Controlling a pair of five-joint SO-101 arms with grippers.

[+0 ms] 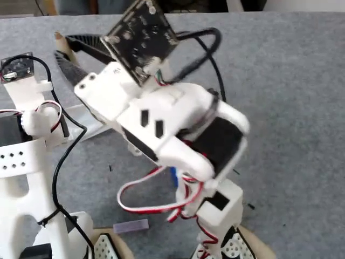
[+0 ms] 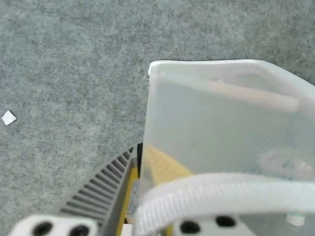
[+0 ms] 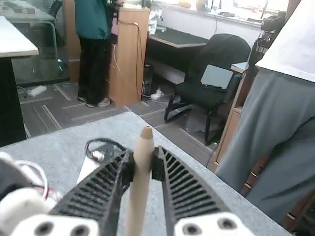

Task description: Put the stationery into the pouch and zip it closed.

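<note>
**A:** What is the right gripper (image 3: 142, 158) doing?

**B:** It is clamping a beige wooden pencil (image 3: 139, 189) between its two dark ridged jaws. They are pressing on it from both sides, and the tapered tip is sticking out past them.

**A:** Where is that happening over the table?

**B:** From the high view, the pencil is hanging above the grey felt table cover (image 1: 280, 81), toward its far left part. The tip is pointing away from the arm bases.

**A:** And the pouch?

**B:** The translucent white plastic pouch (image 2: 221, 128) is sitting right against the left gripper (image 2: 140, 162), over the felt. Its white woven zip band (image 2: 221, 194) is running across the end closest to the wrist.

**A:** Is the left gripper gripping it?

**B:** I cannot tell, because the pouch is covering much of that gripper.

**A:** Is anything showing inside the pouch?

**B:** A pale stick-like shape (image 2: 251, 96) is showing through the wall, too blurred to name. A small white scrap (image 2: 8, 117) is lying on the felt, well apart from the pouch.
</note>
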